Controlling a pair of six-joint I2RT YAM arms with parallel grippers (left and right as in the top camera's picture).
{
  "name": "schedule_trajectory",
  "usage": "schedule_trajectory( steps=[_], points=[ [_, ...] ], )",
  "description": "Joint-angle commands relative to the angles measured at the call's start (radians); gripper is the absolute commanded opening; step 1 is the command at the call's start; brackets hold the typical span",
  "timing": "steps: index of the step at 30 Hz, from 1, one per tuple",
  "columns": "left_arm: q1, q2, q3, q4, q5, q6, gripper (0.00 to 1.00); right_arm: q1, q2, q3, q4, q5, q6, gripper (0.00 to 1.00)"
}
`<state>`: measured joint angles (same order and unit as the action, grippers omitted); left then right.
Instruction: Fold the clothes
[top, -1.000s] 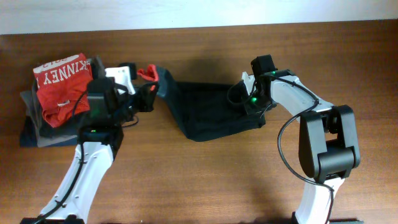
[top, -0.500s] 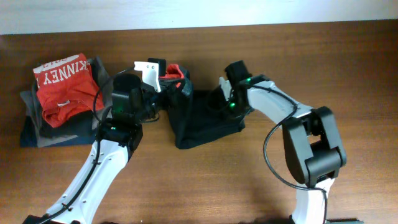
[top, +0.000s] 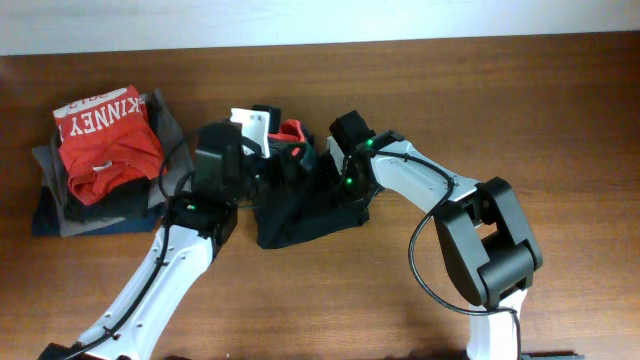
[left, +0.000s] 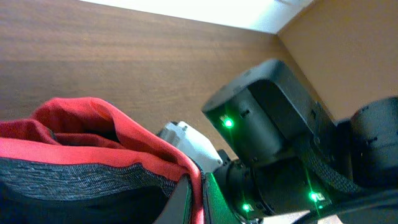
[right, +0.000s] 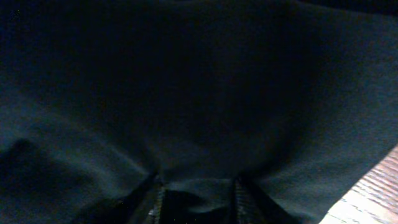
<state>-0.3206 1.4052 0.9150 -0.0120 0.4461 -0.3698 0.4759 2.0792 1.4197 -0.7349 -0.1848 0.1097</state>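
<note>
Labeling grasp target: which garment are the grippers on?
The black pants with the red-edged grey waistband, bunched between left gripper and right gripper. The red shirt lies apart on the folded pile.

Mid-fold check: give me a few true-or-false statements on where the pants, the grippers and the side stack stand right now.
1. The pants lie spread out flat. False: they are bunched in a heap between the left gripper and the right gripper.
2. A red T-shirt tops the stack of folded clothes on the left arm's side. True.
3. Black fabric is pinched between the right gripper's fingers. True.
4. The red-edged waistband is at the right gripper. False: it is at the left gripper.
</note>
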Motion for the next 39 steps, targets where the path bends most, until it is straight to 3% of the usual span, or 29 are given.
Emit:
schedule_trajectory(
  steps=[1,12,26,27,29,30,33,36,39],
  points=[
    [-0.025,0.032,0.024,-0.019,0.002,0.028,0.00,0.007,0.063,-0.041,-0.037,-0.051,0.031,0.45],
    [-0.049,0.053,0.024,-0.086,0.002,0.029,0.00,-0.186,-0.243,-0.037,-0.153,-0.040,0.031,0.50],
    [-0.267,0.145,0.021,-0.184,-0.043,0.088,0.00,-0.244,-0.266,-0.038,-0.228,-0.013,0.027,0.51],
    [-0.297,0.168,0.021,-0.184,-0.043,0.088,0.08,-0.244,-0.266,-0.038,-0.229,-0.012,0.027,0.51],
    [-0.328,0.180,0.021,-0.185,-0.042,0.133,0.33,-0.246,-0.266,-0.038,-0.231,0.006,0.027,0.52],
    [-0.333,0.179,0.021,-0.185,-0.042,0.152,0.38,-0.248,-0.266,-0.038,-0.232,0.006,0.027,0.52],
    [-0.340,0.157,0.022,-0.189,-0.006,0.186,0.47,-0.270,-0.266,-0.038,-0.236,0.010,0.027,0.52],
    [-0.319,0.105,0.022,-0.208,-0.020,0.220,0.49,-0.282,-0.266,-0.038,-0.238,0.009,0.026,0.53],
    [-0.257,0.021,0.022,-0.259,-0.183,0.227,0.49,-0.280,-0.266,-0.038,-0.241,-0.078,-0.053,0.57]
  ],
)
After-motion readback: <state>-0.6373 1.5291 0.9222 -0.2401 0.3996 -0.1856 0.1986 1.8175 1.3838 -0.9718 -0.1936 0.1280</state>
